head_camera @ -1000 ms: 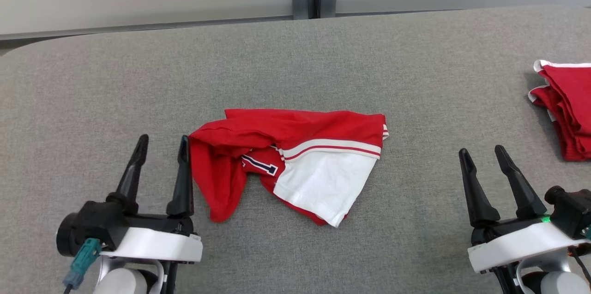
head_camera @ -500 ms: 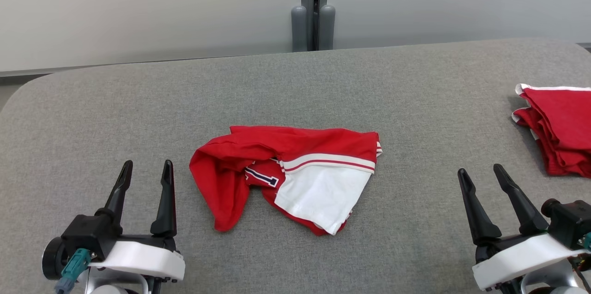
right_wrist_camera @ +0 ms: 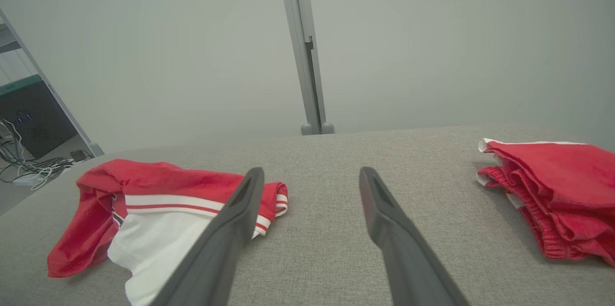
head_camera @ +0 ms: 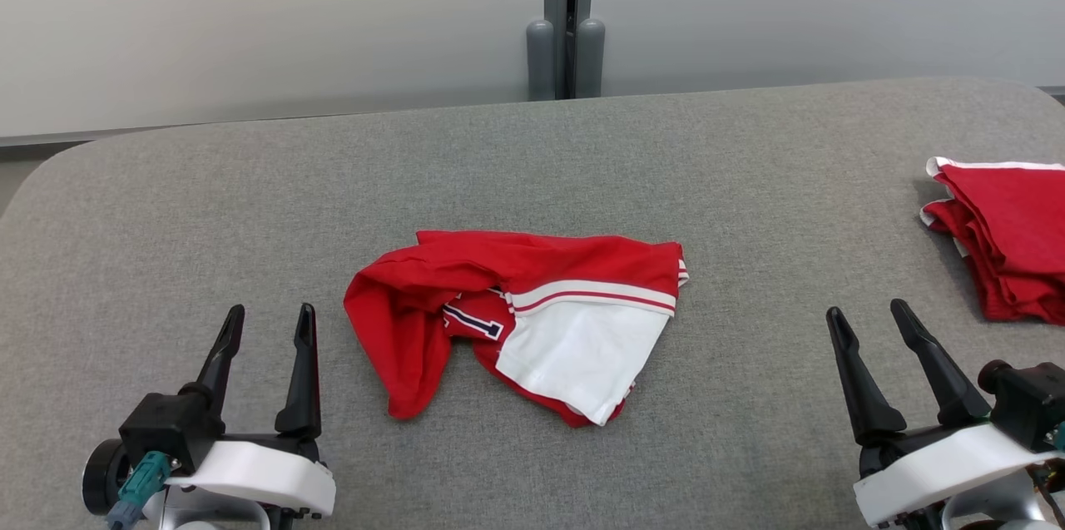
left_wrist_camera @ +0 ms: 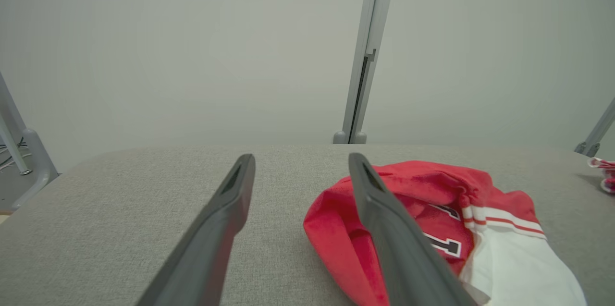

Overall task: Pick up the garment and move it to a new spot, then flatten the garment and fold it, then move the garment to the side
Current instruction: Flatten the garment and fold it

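Jaws wide and empty on both sides: your left gripper (head_camera: 271,309) sits just beside the red left end of the garment (head_camera: 532,314), your right gripper (head_camera: 865,308) well apart off its right end (it lies crumpled, long axis left-to-right), so left is nearer.

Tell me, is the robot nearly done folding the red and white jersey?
Not nearly. Done: nothing that shows; the jersey lies crumpled on the grey table, unfolded. In hand: nothing; the left gripper and right gripper are both open, apart from it. Left: at least flattening, folding, then moving it aside, perhaps by the folded red pile.
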Controlling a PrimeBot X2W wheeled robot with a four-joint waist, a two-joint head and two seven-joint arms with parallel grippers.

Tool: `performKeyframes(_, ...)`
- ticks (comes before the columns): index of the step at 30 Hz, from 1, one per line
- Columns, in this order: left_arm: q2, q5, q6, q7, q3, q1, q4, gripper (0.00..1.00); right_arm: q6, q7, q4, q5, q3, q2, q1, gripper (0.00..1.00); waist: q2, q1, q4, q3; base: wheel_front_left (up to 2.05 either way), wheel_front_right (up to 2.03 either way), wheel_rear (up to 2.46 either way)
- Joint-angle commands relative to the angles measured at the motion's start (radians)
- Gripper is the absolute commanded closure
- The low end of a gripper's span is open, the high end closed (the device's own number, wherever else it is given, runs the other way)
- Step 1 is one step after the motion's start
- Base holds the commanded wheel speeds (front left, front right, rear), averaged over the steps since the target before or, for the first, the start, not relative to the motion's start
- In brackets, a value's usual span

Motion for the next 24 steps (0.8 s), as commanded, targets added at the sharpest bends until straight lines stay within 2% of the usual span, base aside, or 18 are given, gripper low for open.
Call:
performKeyframes(1, 0.005, 0.003, 0.004, -0.002, -0.002, -0.006, 0.002, 0.0, 0.0, 0.002, -0.003, 0.001, -0.004, -0.003, 0.005, 0.0, -0.0001, 0.0, 0.002, 0.0, 0.0, 0.0, 0.0)
performKeyframes(9, 0.003, 0.003, 0.003, 0.0, -0.009, -0.034, -0.002, 0.0, 0.0, 0.03, 0.007, -0.015, 0.062, -0.009, -0.027, 0.0, -0.0001, 0.0, 0.022, 0.024, 0.0, 0.0, 0.0)
performKeyframes(19, -0.021, 0.011, -0.005, -0.014, -0.024, -0.089, 0.013, 0.0, 0.0, 0.071, 0.142, -0.025, 0.402, -0.047, -0.126, 0.0, -0.0001, 0.0, 0.087, 0.083, 0.0, 0.0, 0.0)
performKeyframes(24, -0.028, 0.01, -0.013, -0.021, -0.025, -0.11, 0.024, 0.0, 0.0, 0.064, 0.192, -0.046, 0.473, -0.065, -0.167, 0.0, -0.0001, 0.0, 0.103, 0.109, 0.0, 0.0, 0.0)
